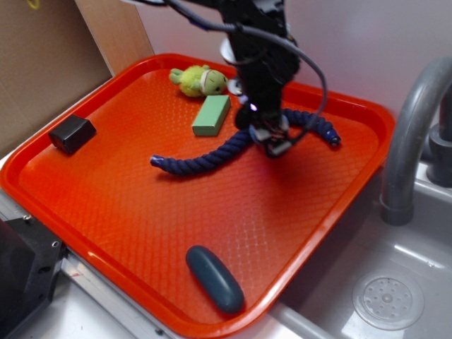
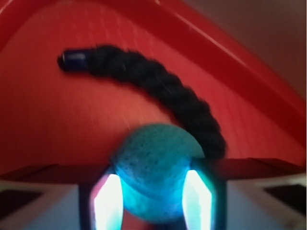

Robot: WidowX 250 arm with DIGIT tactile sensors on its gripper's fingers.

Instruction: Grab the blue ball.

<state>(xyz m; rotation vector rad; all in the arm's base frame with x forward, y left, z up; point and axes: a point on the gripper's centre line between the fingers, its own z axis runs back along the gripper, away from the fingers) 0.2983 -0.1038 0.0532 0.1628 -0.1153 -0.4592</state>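
Blue ball (image 2: 156,165) sits pinched between the two fingers of the gripper (image 1: 272,140), over the middle of the red tray (image 1: 106,212).

From the left in the exterior view: a black block (image 1: 71,133) near the tray's left edge, a green plush toy (image 1: 200,80) and a green block (image 1: 212,114) toward the back, the navy rope (image 1: 212,157) curling under the gripper, and a dark teal capsule (image 1: 215,278) near the front rim. The wrist view shows the rope touching the ball's right side.

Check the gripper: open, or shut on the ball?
Shut on the blue ball: in the wrist view both fingers of the gripper flank it closely.
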